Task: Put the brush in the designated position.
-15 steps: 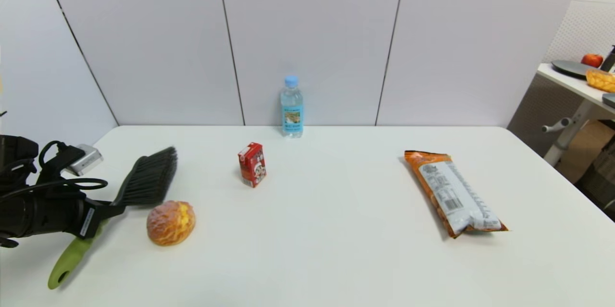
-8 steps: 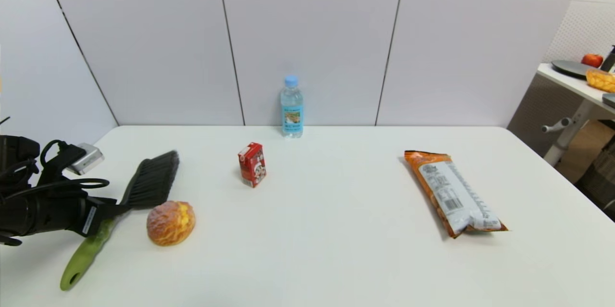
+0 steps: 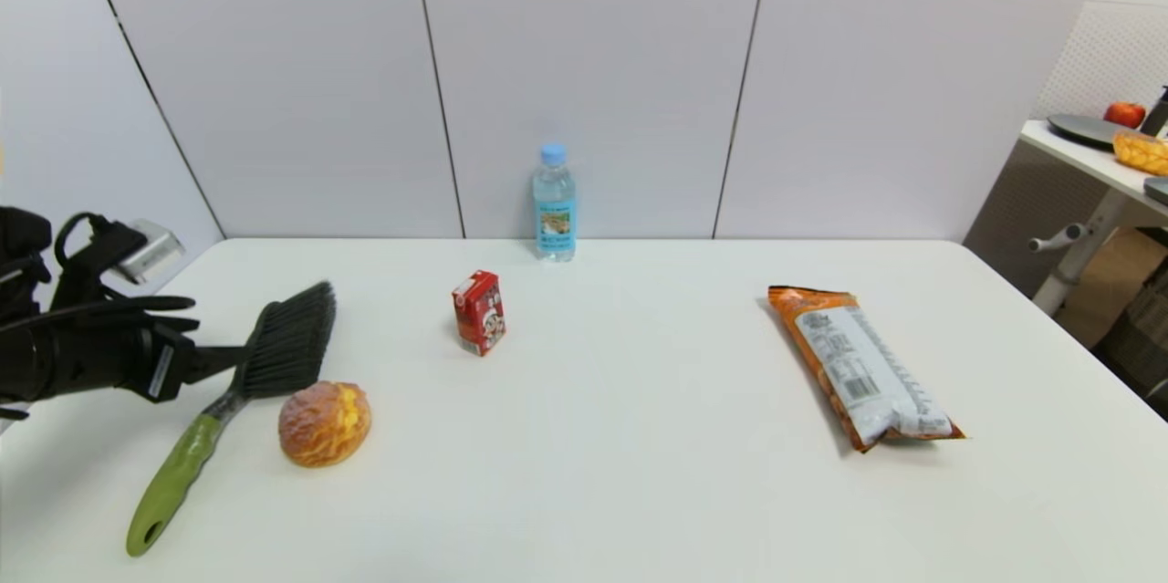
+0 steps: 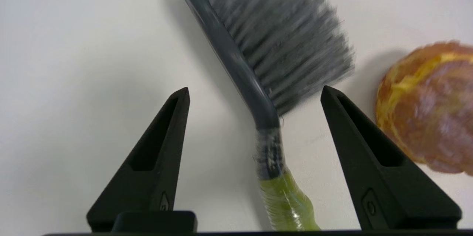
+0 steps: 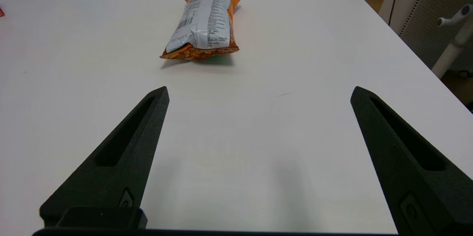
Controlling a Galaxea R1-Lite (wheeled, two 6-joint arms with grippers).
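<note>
Brush (image 4: 258,66) on table, between spread left end effector (image 4: 255,93) fingers.

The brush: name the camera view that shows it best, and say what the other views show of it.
The head view: the whole brush lies on the table beside the bread roll, bristles to handle hole. The left wrist view shows only its bristles, neck and the top of its handle between the open left gripper. The right wrist view shows none of it.

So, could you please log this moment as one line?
left gripper: open, above brush | brush: flat on table, beside bun | right gripper: open, idle
</note>
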